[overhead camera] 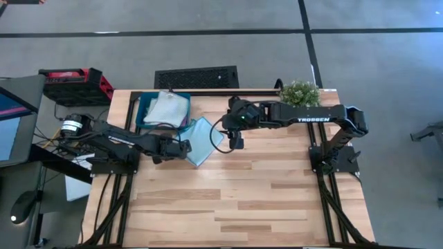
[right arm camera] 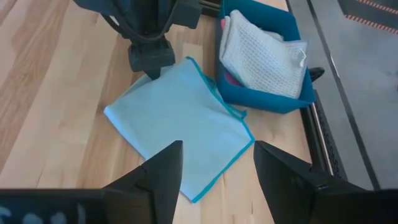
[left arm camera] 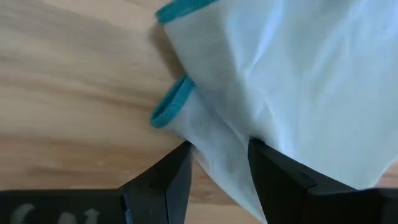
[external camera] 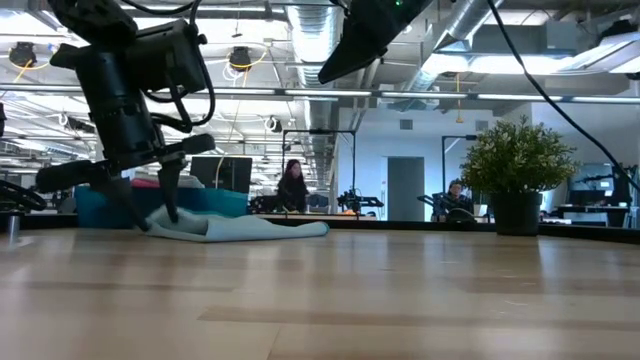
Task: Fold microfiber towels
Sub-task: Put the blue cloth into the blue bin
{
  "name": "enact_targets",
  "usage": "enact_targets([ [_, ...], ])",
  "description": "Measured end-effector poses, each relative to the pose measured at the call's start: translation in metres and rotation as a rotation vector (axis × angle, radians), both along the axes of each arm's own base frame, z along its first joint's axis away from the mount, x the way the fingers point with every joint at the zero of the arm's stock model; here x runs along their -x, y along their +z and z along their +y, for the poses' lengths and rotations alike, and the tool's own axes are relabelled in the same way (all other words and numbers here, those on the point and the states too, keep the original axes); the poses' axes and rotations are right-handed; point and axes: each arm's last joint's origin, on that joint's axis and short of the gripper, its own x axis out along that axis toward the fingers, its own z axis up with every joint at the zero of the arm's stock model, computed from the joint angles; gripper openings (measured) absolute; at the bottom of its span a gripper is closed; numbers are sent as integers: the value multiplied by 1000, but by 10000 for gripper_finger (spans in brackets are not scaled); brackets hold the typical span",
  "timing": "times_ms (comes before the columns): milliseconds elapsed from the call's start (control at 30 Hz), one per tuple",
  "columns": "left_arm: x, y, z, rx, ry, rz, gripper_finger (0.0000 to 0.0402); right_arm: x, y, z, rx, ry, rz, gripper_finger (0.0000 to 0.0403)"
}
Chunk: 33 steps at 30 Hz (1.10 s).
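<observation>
the folded light blue microfiber towel (overhead camera: 201,140) lay near the counter's far left corner, beside the teal tray (overhead camera: 145,109). the left gripper (overhead camera: 181,146), jaws open, straddled its corner; the right gripper (overhead camera: 236,143), jaws open, hovered opposite.

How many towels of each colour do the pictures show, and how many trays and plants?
Light blue microfiber towel, on the table: 1
Pale grey waffle-textured towel, in the tray: 1
Pink towel, an edge under the grey one: 1
Rigid dark teal rectangular tray: 1
Small potted green plant: 1
Total: 5

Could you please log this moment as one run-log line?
left gripper: open, straddling light blue towel edge | right gripper: open, above towel | tray: holds pale towel
</observation>
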Motion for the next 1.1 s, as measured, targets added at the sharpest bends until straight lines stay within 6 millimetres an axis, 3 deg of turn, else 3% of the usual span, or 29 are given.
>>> enact_targets([
  [1100,-10,5,-11,-127,-80,-109,149,0,0,0,5,4,0,221],
])
